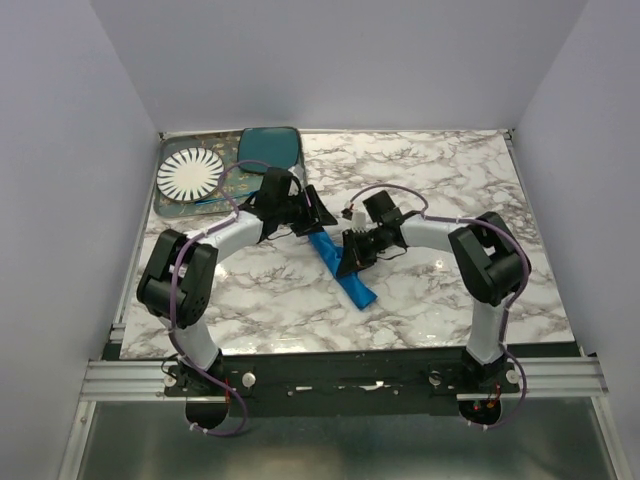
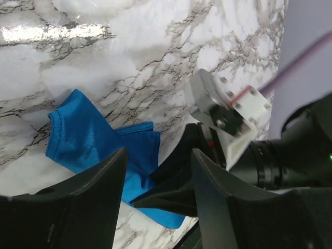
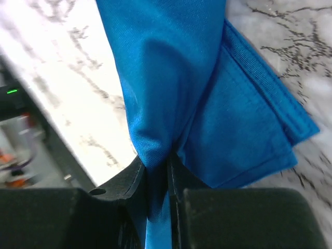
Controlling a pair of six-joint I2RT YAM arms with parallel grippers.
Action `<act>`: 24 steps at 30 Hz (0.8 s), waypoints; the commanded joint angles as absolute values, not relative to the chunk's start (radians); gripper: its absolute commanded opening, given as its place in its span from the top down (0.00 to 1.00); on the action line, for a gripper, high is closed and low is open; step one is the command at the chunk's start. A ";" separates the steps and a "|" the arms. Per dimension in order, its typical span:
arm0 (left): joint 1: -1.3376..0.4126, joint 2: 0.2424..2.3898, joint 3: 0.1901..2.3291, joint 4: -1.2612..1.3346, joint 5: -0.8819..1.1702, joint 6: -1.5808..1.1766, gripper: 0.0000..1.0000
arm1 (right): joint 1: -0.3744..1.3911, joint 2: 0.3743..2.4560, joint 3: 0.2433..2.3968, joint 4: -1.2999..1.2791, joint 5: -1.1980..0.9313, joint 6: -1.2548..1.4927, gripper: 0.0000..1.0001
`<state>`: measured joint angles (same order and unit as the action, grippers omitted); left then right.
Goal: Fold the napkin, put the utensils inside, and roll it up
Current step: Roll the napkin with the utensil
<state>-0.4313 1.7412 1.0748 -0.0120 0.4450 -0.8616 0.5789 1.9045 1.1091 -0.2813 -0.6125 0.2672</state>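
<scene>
The bright blue napkin point(image 1: 345, 270) lies as a narrow folded strip in the middle of the marble table. My right gripper point(image 1: 352, 256) is shut on a pinched fold of it; in the right wrist view the cloth point(image 3: 207, 104) runs up from between the jaws point(image 3: 168, 158). My left gripper point(image 1: 316, 214) is open and empty just above the strip's far end. In the left wrist view point(image 2: 158, 155) the napkin point(image 2: 88, 140) lies below it, and the right gripper's fingers point(image 2: 176, 181) rest on the napkin. A slim bluish item, perhaps the fork point(image 1: 207, 203), lies on the tray.
A tray point(image 1: 165, 205) at the back left holds a white plate with a radial pattern point(image 1: 190, 175). A dark teal rounded-square plate point(image 1: 270, 150) stands beside it. Both arms meet over the table's middle, with walls on three sides.
</scene>
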 commanded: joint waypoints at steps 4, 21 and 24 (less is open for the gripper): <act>-0.456 1.749 1.028 0.052 0.480 -0.890 0.49 | 0.485 2.075 1.049 -0.173 -1.066 0.371 0.73; -0.476 1.875 0.891 0.149 0.433 -0.899 0.65 | 0.500 1.820 1.100 -0.388 -0.619 0.272 0.55; -0.476 1.870 0.885 0.153 0.433 -0.905 0.65 | 0.603 1.720 1.135 -0.485 -0.329 0.238 0.43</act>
